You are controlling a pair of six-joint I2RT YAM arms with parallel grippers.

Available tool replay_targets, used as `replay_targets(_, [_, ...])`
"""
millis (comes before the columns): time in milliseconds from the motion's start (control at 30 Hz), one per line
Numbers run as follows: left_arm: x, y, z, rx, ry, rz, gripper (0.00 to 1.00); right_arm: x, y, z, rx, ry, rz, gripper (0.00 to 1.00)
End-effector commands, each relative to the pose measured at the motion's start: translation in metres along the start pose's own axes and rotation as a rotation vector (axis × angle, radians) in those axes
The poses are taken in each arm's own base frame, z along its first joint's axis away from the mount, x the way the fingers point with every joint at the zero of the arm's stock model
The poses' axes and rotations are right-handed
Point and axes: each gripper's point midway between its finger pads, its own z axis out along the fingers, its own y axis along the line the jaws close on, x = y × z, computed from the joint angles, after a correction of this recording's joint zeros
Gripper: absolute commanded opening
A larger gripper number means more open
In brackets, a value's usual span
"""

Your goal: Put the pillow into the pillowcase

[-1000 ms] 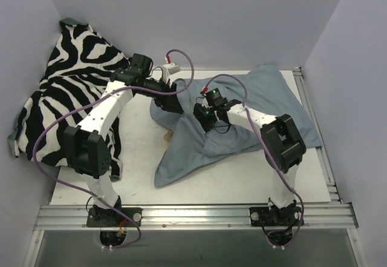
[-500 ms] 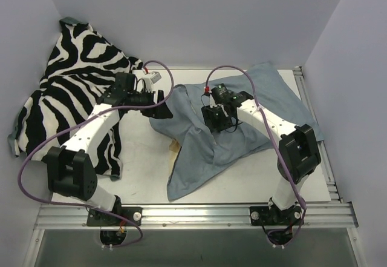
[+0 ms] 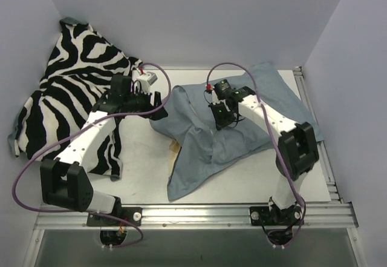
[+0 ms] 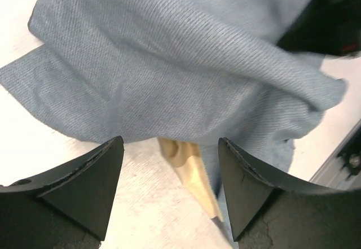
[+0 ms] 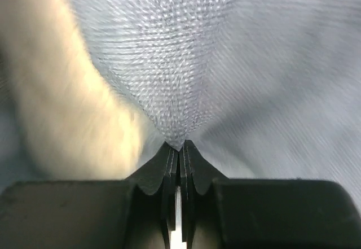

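On the white table [image 3: 139, 170], seen from above, the grey-blue pillowcase [image 3: 254, 128] lies rumpled from the centre out toward 3 o'clock. One long flap trails down toward 6 o'clock. My left claw [image 3: 158, 106] sits at the cloth's 9 o'clock edge. My right claw [image 3: 222, 118] is down on the raised middle of the cloth. Only a small tan sliver of the pillow [image 3: 175, 151] shows, poking out from under the pillowcase's left edge toward 7 o'clock. A zebra-print cloth [image 3: 66, 85] is heaped at 10 o'clock, well apart from the pillowcase, and my left arm crosses above it.

From my left wrist, my left claw [image 4: 169, 147] stands wide apart with nothing between its fingers [image 4: 90, 181]. The pillowcase [image 4: 169, 62] fills the view from 9 through 12 to 3 o'clock, folded over itself. A tan corner of the pillow [image 4: 194, 175] sticks out from beneath its lower edge, in the gap ahead of my fingers. Bare table [image 4: 34, 142] shows at 8 o'clock.

From my right wrist the picture is blurred, yet my right claw [image 5: 179, 147] is plainly pressed together on a pinched ridge of the pillowcase [image 5: 254, 79], which rises toward 12 o'clock. The cream pillow [image 5: 62, 108] shows at 9 o'clock, just beside the pinched cloth.
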Motion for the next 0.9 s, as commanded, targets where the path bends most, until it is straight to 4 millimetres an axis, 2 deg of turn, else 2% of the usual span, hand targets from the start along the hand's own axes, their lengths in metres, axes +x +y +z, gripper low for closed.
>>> replay_targets(0, [0.009,0.008,0.005,-0.03,0.056,0.098,0.76,-0.01,0.008,-0.093,-0.13,-0.186,-0.022,0.0])
replay_targets(33, [0.011,0.0,0.009,0.005,0.065,0.115,0.76,-0.012,0.01,-0.117,-0.15,-0.253,-0.056,0.0])
replay_targets(100, [0.011,-0.017,0.013,0.095,0.051,0.14,0.76,0.0,0.017,-0.128,-0.202,-0.268,-0.08,0.0])
replay_targets(133, [0.01,-0.036,0.013,0.197,0.032,0.139,0.75,0.004,0.019,-0.137,-0.216,-0.286,-0.087,0.0])
replay_targets(200, [0.008,-0.059,0.017,0.285,-0.008,0.099,0.75,0.016,0.022,-0.136,-0.244,-0.272,-0.086,0.0])
replay_targets(233, [0.003,-0.072,0.023,0.351,-0.056,0.133,0.73,0.024,0.025,-0.131,-0.267,-0.247,-0.084,0.0])
replay_targets(300, [0.013,-0.103,0.043,0.429,-0.029,0.148,0.7,0.031,0.032,-0.129,-0.323,-0.225,-0.077,0.0])
replay_targets(333, [0.005,-0.115,0.052,0.457,-0.057,0.165,0.67,0.035,0.04,-0.131,-0.374,-0.216,-0.08,0.0])
replay_targets(367, [0.016,-0.109,0.078,0.43,-0.018,0.118,0.64,0.037,0.042,-0.132,-0.393,-0.211,-0.08,0.0])
replay_targets(400, [0.021,-0.122,0.093,0.439,0.009,0.069,0.6,0.038,0.045,-0.134,-0.413,-0.209,-0.078,0.0])
replay_targets(433, [0.024,-0.122,0.107,0.437,0.018,0.041,0.57,0.04,0.048,-0.136,-0.439,-0.204,-0.077,0.0])
replay_targets(467, [0.037,-0.116,0.133,0.428,0.061,-0.01,0.55,0.043,0.055,-0.141,-0.485,-0.199,-0.077,0.0])
replay_targets(500, [0.035,-0.121,0.145,0.441,0.048,-0.046,0.55,0.046,0.058,-0.143,-0.511,-0.193,-0.072,0.0])
replay_targets(533, [0.034,-0.122,0.155,0.444,0.04,-0.058,0.57,0.048,0.062,-0.146,-0.538,-0.189,-0.071,0.0])
replay_targets(600, [0.029,-0.119,0.178,0.421,0.027,-0.074,0.69,0.057,0.072,-0.147,-0.614,-0.159,-0.063,0.0])
replay_targets(667, [0.018,-0.115,0.181,0.415,0.013,-0.066,0.76,0.064,0.079,-0.143,-0.658,-0.125,-0.064,0.0])
replay_targets(700, [0.011,-0.11,0.177,0.401,-0.006,-0.027,0.85,0.069,0.083,-0.14,-0.676,-0.105,-0.063,0.0])
replay_targets(733, [-0.001,-0.096,0.17,0.367,-0.036,-0.003,0.97,0.072,0.085,-0.136,-0.682,-0.087,-0.058,0.0])
replay_targets(767, [-0.017,-0.093,0.153,0.35,-0.075,0.038,0.97,0.073,0.086,-0.133,-0.687,-0.078,-0.046,0.0])
replay_targets(800, [-0.02,-0.083,0.142,0.332,-0.068,0.086,0.97,0.074,0.087,-0.123,-0.685,-0.08,-0.036,0.0])
replay_targets(833, [-0.033,-0.063,0.125,0.313,-0.084,0.083,0.97,0.074,0.093,-0.118,-0.69,-0.064,-0.004,0.0])
replay_targets(867, [-0.048,-0.06,0.101,0.309,-0.111,0.096,0.97,0.064,0.098,-0.11,-0.698,-0.105,-0.022,0.0])
